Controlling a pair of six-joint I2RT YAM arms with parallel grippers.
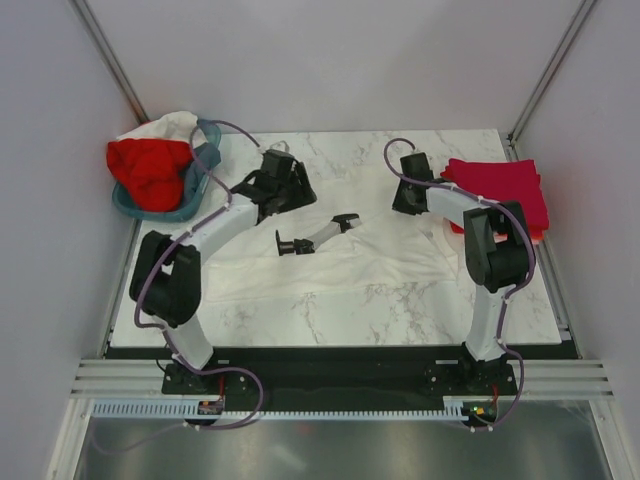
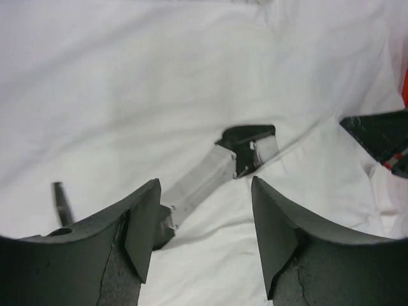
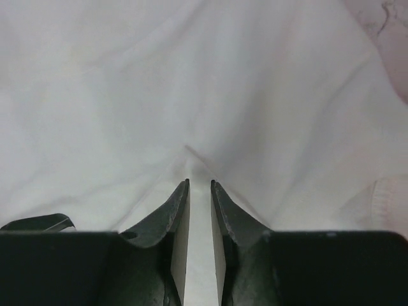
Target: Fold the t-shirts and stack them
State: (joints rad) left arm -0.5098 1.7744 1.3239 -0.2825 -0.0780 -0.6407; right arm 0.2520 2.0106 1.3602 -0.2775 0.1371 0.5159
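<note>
A large white t-shirt (image 1: 380, 265) lies spread over the marble table. My left gripper (image 1: 302, 196) hovers over its far left part, open and empty, with white cloth below the jaws (image 2: 204, 182). My right gripper (image 1: 408, 202) is at the shirt's far right part, its jaws nearly closed on a raised ridge of white cloth (image 3: 199, 183). Folded red and crimson t-shirts (image 1: 505, 190) are stacked at the right edge. A crumpled red t-shirt (image 1: 150, 170) sits in the teal basket.
The teal basket (image 1: 205, 160) stands at the far left corner, with pale cloth (image 1: 172, 125) behind the red shirt. A loose grey bar with black ends (image 1: 315, 235) lies on the white shirt between the grippers; it also shows in the left wrist view (image 2: 210, 175).
</note>
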